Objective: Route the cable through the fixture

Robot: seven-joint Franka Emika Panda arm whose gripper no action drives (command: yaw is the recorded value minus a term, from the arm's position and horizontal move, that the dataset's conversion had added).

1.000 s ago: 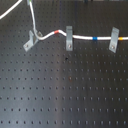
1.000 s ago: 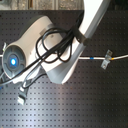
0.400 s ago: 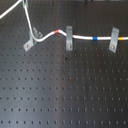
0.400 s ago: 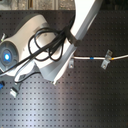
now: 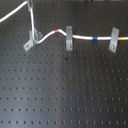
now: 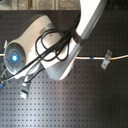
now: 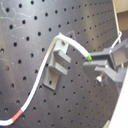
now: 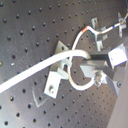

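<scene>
Black perforated board (image 5: pixel 70 95), prob. optical breadboard.

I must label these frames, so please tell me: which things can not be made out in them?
- Fixture, second exterior view: mostly hidden behind the arm.
- Fingers: cut off at the frame's top in the first exterior view.
- Cable in the fixture's fork, first exterior view: too small to tell whether it is seated.
- Cable's ends: cut off by the edges in both exterior views.
</scene>
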